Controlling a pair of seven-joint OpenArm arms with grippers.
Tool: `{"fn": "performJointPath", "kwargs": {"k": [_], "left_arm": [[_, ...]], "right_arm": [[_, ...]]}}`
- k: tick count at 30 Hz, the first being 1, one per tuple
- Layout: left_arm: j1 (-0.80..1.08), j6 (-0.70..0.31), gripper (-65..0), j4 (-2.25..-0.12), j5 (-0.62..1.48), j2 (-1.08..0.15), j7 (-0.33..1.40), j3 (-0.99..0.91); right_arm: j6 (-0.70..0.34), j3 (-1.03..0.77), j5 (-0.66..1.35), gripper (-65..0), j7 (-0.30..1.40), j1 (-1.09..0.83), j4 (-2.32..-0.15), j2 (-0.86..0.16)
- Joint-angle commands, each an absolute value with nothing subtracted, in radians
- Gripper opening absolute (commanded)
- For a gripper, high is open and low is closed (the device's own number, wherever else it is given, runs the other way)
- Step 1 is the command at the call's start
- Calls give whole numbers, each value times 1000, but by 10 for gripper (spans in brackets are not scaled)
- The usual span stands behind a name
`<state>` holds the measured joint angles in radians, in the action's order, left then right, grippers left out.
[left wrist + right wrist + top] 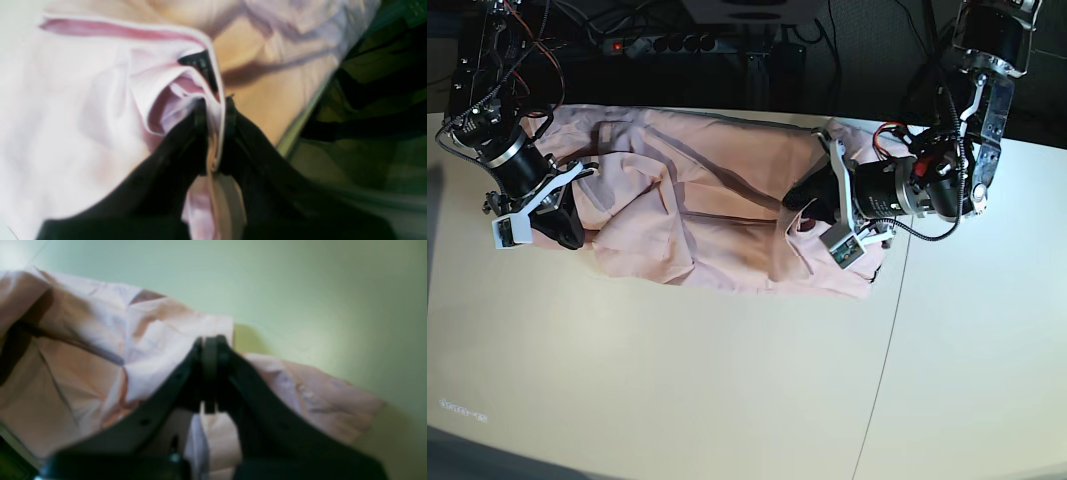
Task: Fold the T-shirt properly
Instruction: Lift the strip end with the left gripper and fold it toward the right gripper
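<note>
On the table [727,380], toward its far edge, the T-shirt [707,200] is spread crumpled, stretched between the two arms. At base-view left, the right gripper [562,225] is set at the shirt's left end; in the right wrist view its jaws are seen pressed fully together, with pink cloth [100,350] bunched behind and under the fingers [186,380]. Whether any fabric is actually pinched there cannot be told, blur is heavy. Mid-shirt, deep creases and a folded-over flap are seen, with the lower edge lying ragged on the table. At base-view right, the left gripper [812,212] is sunk into the shirt's right end beside the collar. In the left wrist view the jaws are clenched on the ribbed collar edge [218,133], held between the fingertips [200,116], with a small black label [200,65] showing just inside the neck opening. Table edge and dark clutter are visible at that view's right, out of focus.
</note>
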<state>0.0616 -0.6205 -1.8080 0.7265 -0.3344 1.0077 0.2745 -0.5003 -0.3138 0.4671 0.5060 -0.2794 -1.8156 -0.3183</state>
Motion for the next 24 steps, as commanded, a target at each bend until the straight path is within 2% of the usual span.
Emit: {"fn": "performJointPath", "kwargs": {"k": [1,8,12,19,22,23,24], "left_arm": [[44,-608,-650,-1826,733,-317,973,271],[38,-580,-650,-1773,646,-168,960,271],[21,-580,-650,-1731,505,-81,957,272],[-24,-580,-641,-1680,442,-63,957,372],[-28,-580,-414,-1680,415,-63,935,412],[-27,-579,-354,-1680,408,-58,923,420],[-27,-574,-326,-1680,397,-50,915,425]], "right_arm": [[-569,-321,479,-650,483,-272,-1834,-330],[-570,-321,479,-650,482,-272,-1834,-333],[-570,-321,479,-650,482,-272,-1834,-333],[-570,-321,479,-650,482,-272,-1834,-333],[-570,-321,479,-650,482,-272,-1834,-333],[-570,-321,479,-650,482,-272,-1834,-333],[-570,-321,479,-650,482,-272,-1834,-332]]}}
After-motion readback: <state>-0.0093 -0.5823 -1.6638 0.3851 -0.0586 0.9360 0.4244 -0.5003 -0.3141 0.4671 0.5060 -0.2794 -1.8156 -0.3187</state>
